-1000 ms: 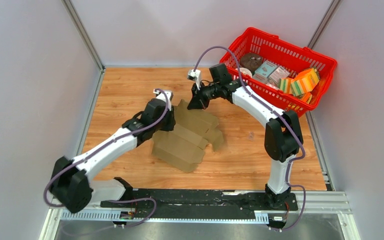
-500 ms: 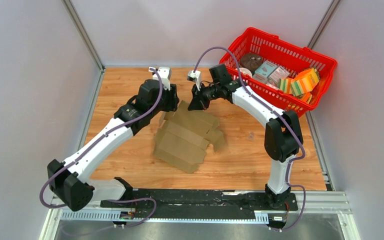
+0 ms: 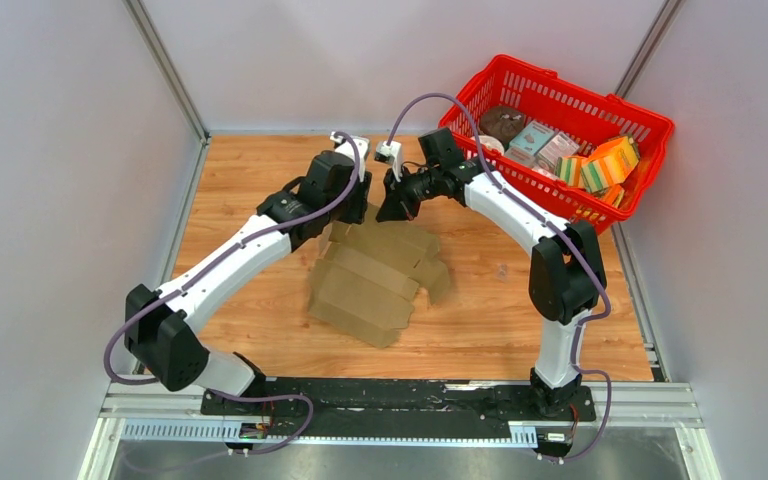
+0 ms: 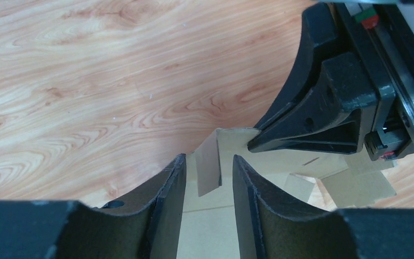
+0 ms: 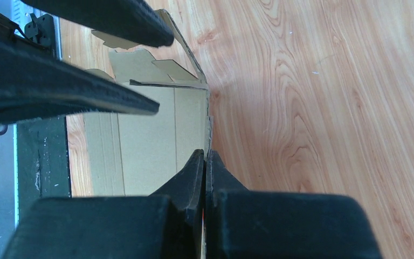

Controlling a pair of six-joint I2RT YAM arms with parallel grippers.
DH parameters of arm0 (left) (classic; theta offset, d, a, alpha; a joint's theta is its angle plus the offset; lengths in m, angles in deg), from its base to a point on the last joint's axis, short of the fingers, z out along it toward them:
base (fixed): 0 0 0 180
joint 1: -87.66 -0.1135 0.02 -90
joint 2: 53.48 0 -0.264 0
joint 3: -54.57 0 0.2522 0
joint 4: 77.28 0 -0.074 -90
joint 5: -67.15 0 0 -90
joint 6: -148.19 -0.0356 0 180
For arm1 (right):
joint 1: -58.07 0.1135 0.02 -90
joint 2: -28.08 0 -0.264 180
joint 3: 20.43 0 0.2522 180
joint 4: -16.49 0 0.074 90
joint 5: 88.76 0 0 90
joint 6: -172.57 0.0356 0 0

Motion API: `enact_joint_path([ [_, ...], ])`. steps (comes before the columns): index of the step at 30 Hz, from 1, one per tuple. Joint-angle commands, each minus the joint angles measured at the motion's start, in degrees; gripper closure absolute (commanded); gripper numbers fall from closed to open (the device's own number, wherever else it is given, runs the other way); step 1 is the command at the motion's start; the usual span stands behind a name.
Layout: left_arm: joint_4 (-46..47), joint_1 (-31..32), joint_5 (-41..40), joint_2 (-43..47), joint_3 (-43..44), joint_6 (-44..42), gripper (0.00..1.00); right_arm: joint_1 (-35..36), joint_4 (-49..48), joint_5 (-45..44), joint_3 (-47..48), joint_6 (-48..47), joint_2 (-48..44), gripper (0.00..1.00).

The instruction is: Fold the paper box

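The paper box (image 3: 370,280) is a flat brown cardboard sheet with notched flaps, lying mid-table. My right gripper (image 3: 391,209) is shut on its far edge, which it holds raised; in the right wrist view that thin edge (image 5: 208,116) runs straight into the shut gripper (image 5: 205,155). My left gripper (image 3: 357,210) hovers right beside it over the same far edge. In the left wrist view it (image 4: 207,162) is open, and a small upright flap (image 4: 209,168) stands between the fingers without touching them. The right gripper's black body (image 4: 329,108) fills that view's upper right.
A red basket (image 3: 560,80) with colourful printed packages (image 3: 600,165) stands at the back right, close behind the right arm. Grey walls enclose the wooden table (image 3: 250,170) on three sides. The two wrists are nearly touching above the cardboard.
My left arm has swung from the sheet's left side to its far edge, beside the right gripper, and its jaws stand wider. The right arm and the cardboard have stayed put.
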Motion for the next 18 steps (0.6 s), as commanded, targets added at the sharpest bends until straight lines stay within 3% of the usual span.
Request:
enact_joint_path([
  [1, 0.10, 1.81, -1.03, -1.30, 2.61, -2.80, 0.54, -0.05, -0.41, 1.14, 2.51, -0.97, -1.34, 1.00],
  [5, -1.22, 2.51, -4.98, -2.79, 3.14, -3.07, 0.64, -0.05, -0.32, 1.14, 2.25, -1.15, -1.60, 1.00],
  [12, -0.61, 2.95, -10.35, -3.85, 1.56, -4.04, 0.96, 0.04, 0.11, 0.01, 2.68, -0.80, -1.69, 1.00],
  [14, 2.20, 2.95, -11.14, -3.33, -0.98, -3.34, 1.00, 0.13, -0.06, -4.46, 2.86, 0.08, -1.69, 0.98],
  [17, 8.43, 2.95, -12.11, -1.84, -6.15, -0.79, 1.00, 0.13, -3.04, -15.35, 3.12, 5.78, -1.96, 0.52],
  [18, 10.10, 2.95, -12.72, -1.48, -7.49, -0.09, 1.00, 0.13, -2.70, -17.82, 3.82, 8.49, -1.61, 0.46],
])
